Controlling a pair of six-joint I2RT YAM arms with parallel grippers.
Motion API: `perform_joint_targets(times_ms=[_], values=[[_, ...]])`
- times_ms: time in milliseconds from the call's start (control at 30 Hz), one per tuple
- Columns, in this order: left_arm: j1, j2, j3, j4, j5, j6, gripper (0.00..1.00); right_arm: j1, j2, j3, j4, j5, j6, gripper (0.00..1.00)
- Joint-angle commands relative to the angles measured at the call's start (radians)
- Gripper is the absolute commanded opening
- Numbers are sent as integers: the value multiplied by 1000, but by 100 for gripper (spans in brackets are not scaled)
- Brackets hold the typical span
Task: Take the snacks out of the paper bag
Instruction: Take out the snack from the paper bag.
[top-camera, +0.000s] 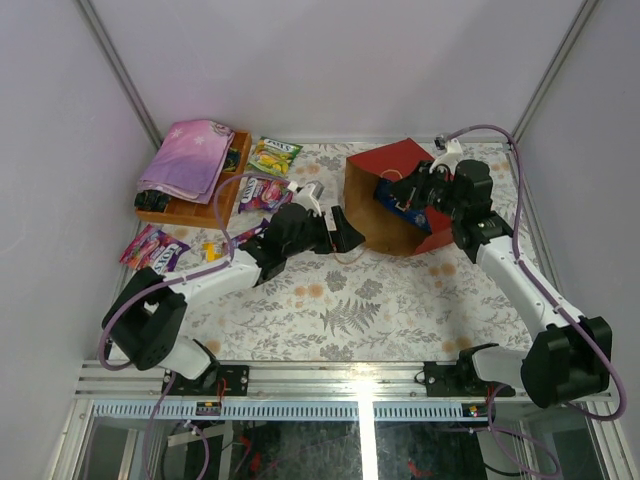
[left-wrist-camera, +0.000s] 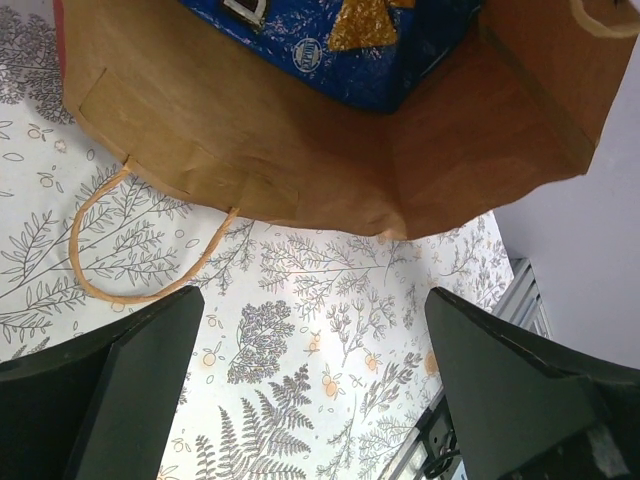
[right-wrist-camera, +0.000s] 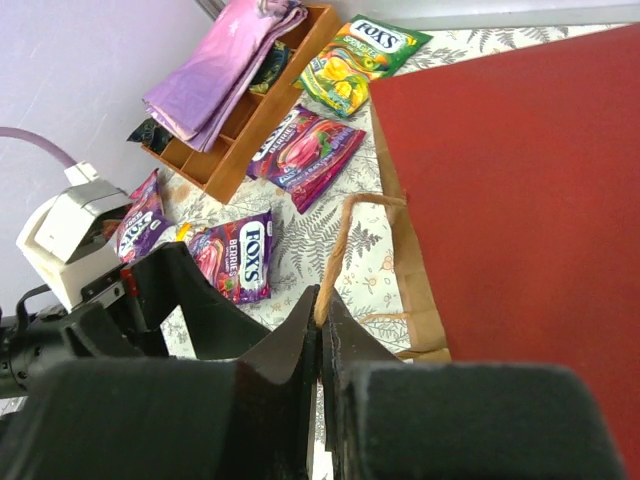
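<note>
The right pincer (right-wrist-camera: 321, 318) clamps the twisted handle (right-wrist-camera: 345, 240), steadying the paper bag (top-camera: 372, 208) lying sideways on the bench (top-camera: 340, 310). The left pincer (top-camera: 352, 235) gapes at its mouth; next it should reach in for the blue chip bag (left-wrist-camera: 330, 55).

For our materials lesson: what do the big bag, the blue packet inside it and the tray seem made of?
The paper bag looks like kraft paper: matte brown inside, creased, with a glued patch; red outside. The chip bag is probably plastic film or foil: glossy, with glints. The tray seems wood: smooth orange-brown boards.
</note>
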Motion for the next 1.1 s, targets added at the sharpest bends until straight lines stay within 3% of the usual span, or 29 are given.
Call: perform_joint_targets(times_ms=[0,200,433,833,1067], values=[[-14,-4,18,14,11,53,93,-38,5,19,57,-52,30,0],[-14,-57,-82,87,-35,64,95,-40,0,19,35,-24,7,0],[-14,-65,-75,95,-65,61,98,-39,-1,25,30,-16,4,0],[-62,-22,1,91,-112,85,95,-40,-13,10,33,-22,21,0],[-125,92,112,103,-134,90,95,-39,-22,8,31,-22,23,0]])
